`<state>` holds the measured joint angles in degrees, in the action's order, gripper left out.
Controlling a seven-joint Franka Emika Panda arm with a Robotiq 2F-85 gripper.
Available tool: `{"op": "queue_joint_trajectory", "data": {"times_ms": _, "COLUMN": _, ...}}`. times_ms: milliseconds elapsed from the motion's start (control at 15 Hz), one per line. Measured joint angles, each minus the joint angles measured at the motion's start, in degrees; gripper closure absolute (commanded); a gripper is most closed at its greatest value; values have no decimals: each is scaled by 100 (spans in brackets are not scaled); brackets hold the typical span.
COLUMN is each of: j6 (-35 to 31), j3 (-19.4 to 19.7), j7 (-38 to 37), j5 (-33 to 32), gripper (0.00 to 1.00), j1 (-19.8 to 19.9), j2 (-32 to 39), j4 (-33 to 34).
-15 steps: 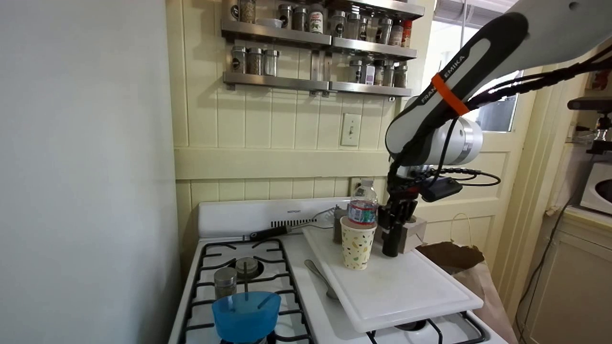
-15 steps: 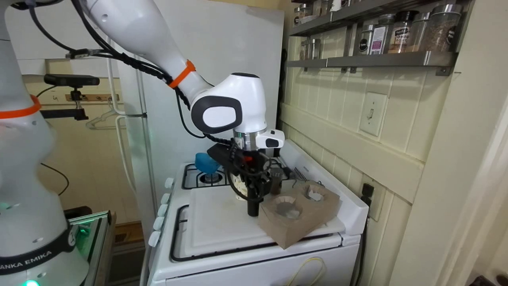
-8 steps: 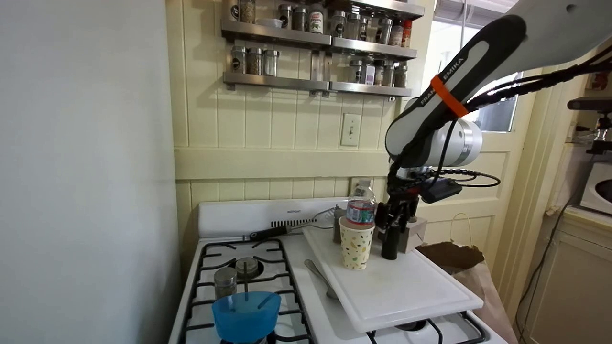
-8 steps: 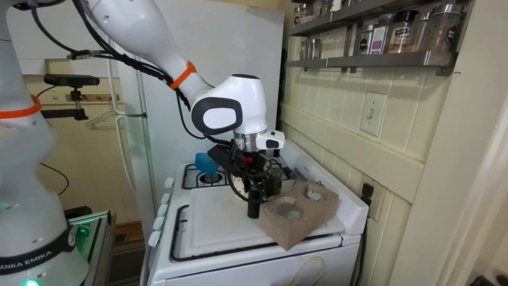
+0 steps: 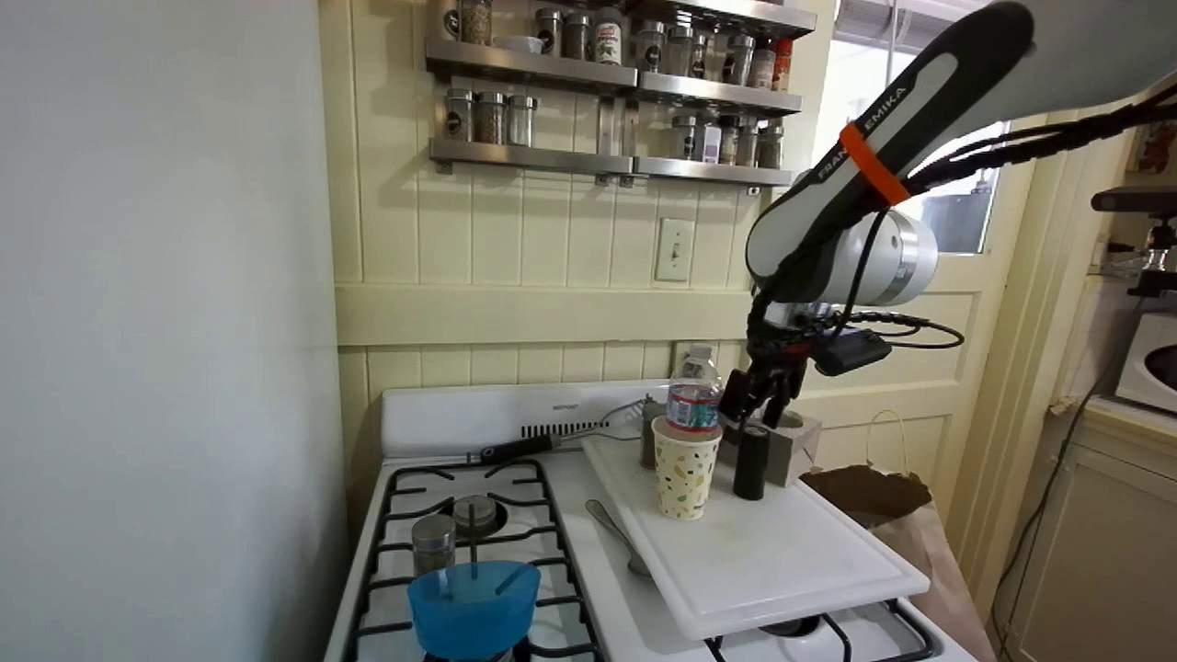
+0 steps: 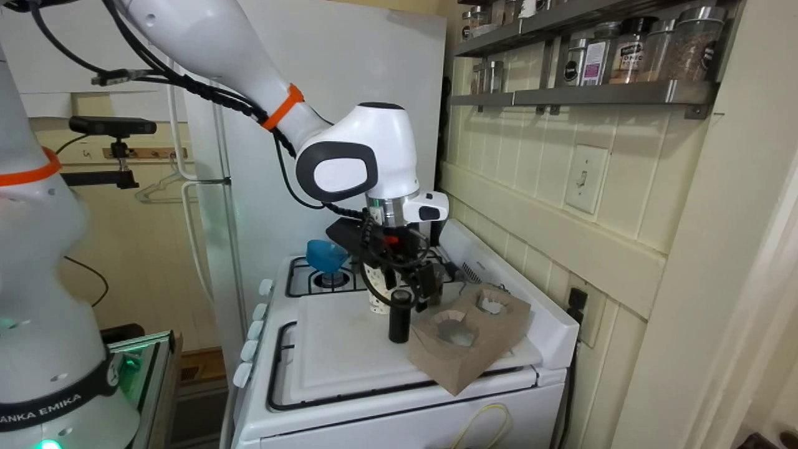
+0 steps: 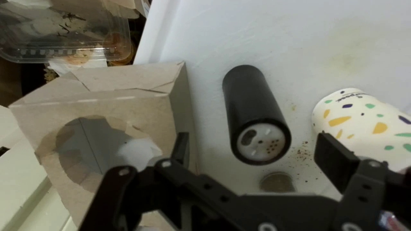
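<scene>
In an exterior view, FRAN and EMIKA can be read on the forearm (image 5: pixel 929 101), above the gripper (image 7: pixel 252 144), the wording being interrupted by an orange band (image 5: pixel 874 175); on the arm's base (image 6: pixel 62 399), well apart from the gripper, ANKA EMIKA is shown. On a black-capped spice jar (image 6: pixel 626 59), set on a wall shelf (image 6: pixel 617 95) higher than the gripper, the letters ONIC can be made out. A short line of script at the foot of the terrazzo-print paper cup (image 7: pixel 369 128), just beside the gripper, is too blurred to be read; the red-edged label of the plastic bottle (image 5: pixel 696 400), seen rising above the cup's rim, is too small to be read.

The forearm is slanted down to the wrist (image 6: pixel 399 156), from which the gripper is pointed downward. Its fingers (image 7: pixel 181 147) are held wide apart. Just beneath the gripper, the black seasoning shaker (image 7: pixel 252 106) is stood upright on the white cutting board (image 7: pixel 263 32); in the wrist view its perforated lid (image 7: pixel 261 141) is framed between the fingers, with a gap on either side. The cardboard box (image 6: pixel 492 340) with two round cut-outs is placed on the opposite side of the gripper from the cup. Farther from the gripper, past the cup, a blue bowl (image 5: pixel 474 611) is seen.
</scene>
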<state>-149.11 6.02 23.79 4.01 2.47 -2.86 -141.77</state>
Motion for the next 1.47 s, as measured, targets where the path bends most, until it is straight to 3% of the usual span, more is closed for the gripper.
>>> {"op": "queue_joint_trajectory", "data": {"times_ms": 400, "j6": -12, "j3": 16, "j7": 440, "j5": 216, "gripper": 0, "j1": -5, "j2": -850, "j4": -377}}
{"op": "queue_joint_trajectory", "data": {"times_ms": 733, "j6": 3, "j3": 8, "j7": -123, "j5": -1031, "gripper": 0, "j1": 310, "j2": -1989, "j4": -1181}}
{"op": "queue_joint_trajectory", "data": {"times_ms": 933, "j6": -69, "j3": 28, "j7": -285, "j5": -1237, "gripper": 0, "j1": 414, "j2": -2566, "j4": -1627}}
{"op": "queue_joint_trajectory", "data": {"times_ms": 1467, "j6": -439, "j3": 82, "j7": -772, "j5": -1054, "gripper": 0, "j1": 269, "j2": -2673, "j4": -1554}}
